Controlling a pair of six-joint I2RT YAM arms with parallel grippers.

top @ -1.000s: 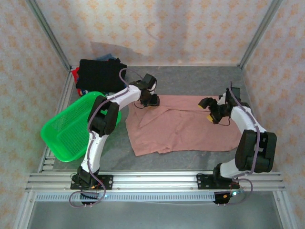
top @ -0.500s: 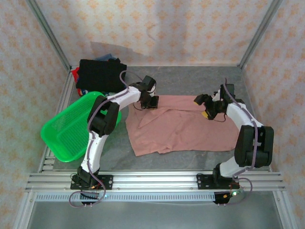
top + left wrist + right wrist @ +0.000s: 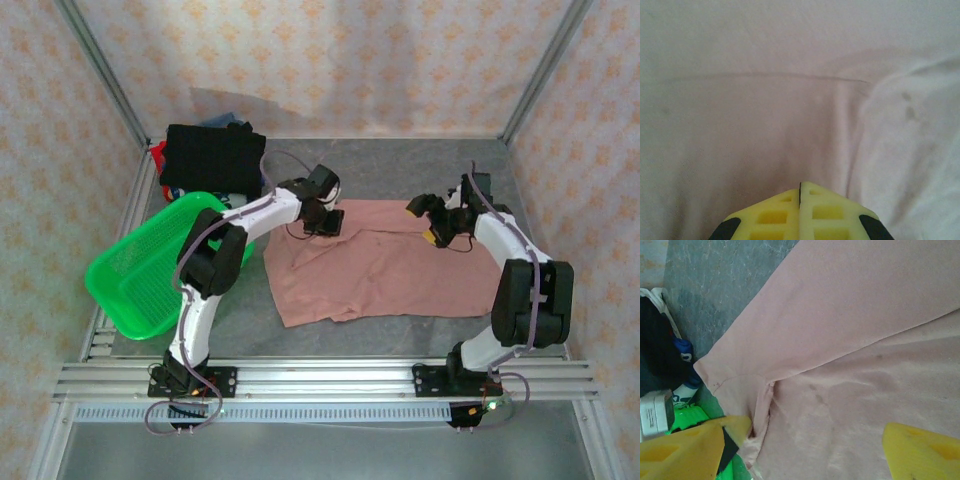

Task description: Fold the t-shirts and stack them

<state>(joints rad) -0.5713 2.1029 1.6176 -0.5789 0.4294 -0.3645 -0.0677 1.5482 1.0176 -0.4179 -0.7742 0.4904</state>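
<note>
Top view: dusty-pink t-shirt [image 3: 390, 265] lies spread, wrinkled, on the grey table [image 3: 400, 165], roughly centred between the two arms, its far-left part closest to the green mesh basket [image 3: 140, 270]. The basket sits tilted at the table's left edge, apart from the shirt. Back-left corner: folded black shirt [image 3: 212, 155] tops a pile, with a red shirt [image 3: 157, 153] showing at its left edge and a bit of blue cloth [image 3: 226, 122] behind it (pattern too small to read here). Left gripper [image 3: 325, 220] is low over the far-left part of the pink shirt. In the left wrist view its yellow fingers [image 3: 775, 215] are pressed together tip to tip, with only a thin seam between them, and pink fabric [image 3: 790, 100] creases directly ahead; no cloth is visible between the tips, so I cannot tell whether any is pinched. Right gripper [image 3: 425, 222] is over the shirt's far edge, right of centre. In the right wrist view its yellow fingers [image 3: 685, 450] stand wide apart, holding nothing, and the pink shirt [image 3: 865, 380] below is doubled over itself along a diagonal edge. The same view shows bare table [image 3: 725, 285] at upper left, the black shirt [image 3: 655, 345] at the left margin and a sliver of the basket [image 3: 687, 415].
</note>
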